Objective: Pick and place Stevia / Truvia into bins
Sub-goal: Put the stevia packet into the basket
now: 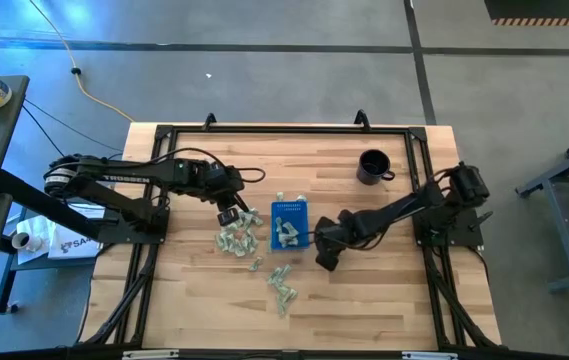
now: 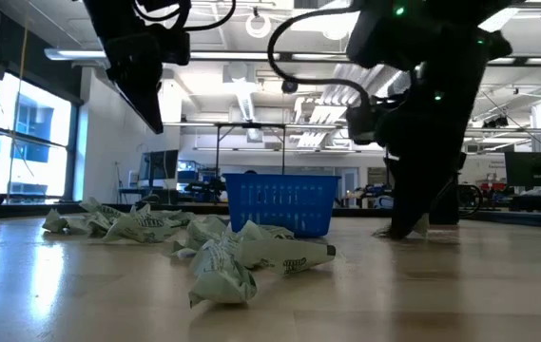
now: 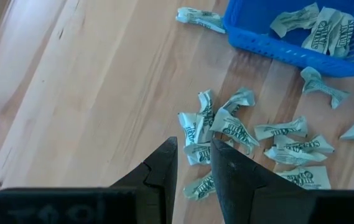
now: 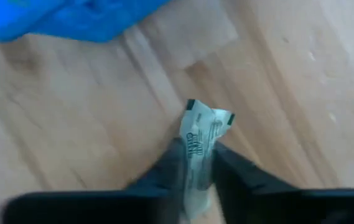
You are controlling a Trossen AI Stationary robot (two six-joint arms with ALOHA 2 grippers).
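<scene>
The blue tray stands mid-table with a few Stevia packets lying in it. More crumpled green-and-white packets lie loose on the wood to its left and toward the near edge. My left gripper hangs well above the left heap. It is open by a narrow gap with nothing between its fingers. My right gripper is down at the tabletop just right of the tray's near corner, shut on a single packet. My right gripper pinches one end of the packet between its two fingers. It comes steeply from above, with the fingers reaching down to the tabletop. The packet's other end sticks out past the fingertips, at the level of the wood.
A black mug stands at the far right of the table. A black frame runs along the table's edges. Bare wood lies right of the tray and along the near edge.
</scene>
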